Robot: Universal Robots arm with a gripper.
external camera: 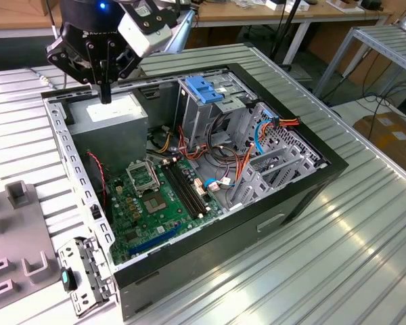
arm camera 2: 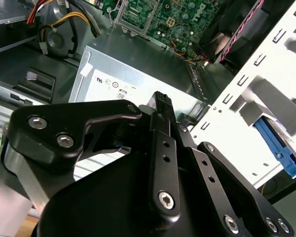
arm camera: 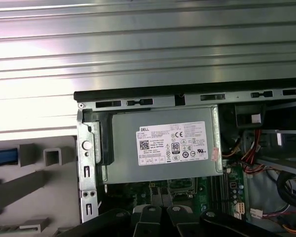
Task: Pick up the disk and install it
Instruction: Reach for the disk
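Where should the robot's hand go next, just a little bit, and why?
Probably sideways off the case, toward the grey fixture. The gripper hangs shut and empty over the power-supply box, while the disk, judging by its blue rail, seems to lie there.

It was a workshop or a lab: an opened computer case (external camera: 223, 245) lay on a ribbed metal desk (external camera: 352, 257), and behind the case stood wooden benches (external camera: 325, 13) and a cardboard box (external camera: 392, 132).
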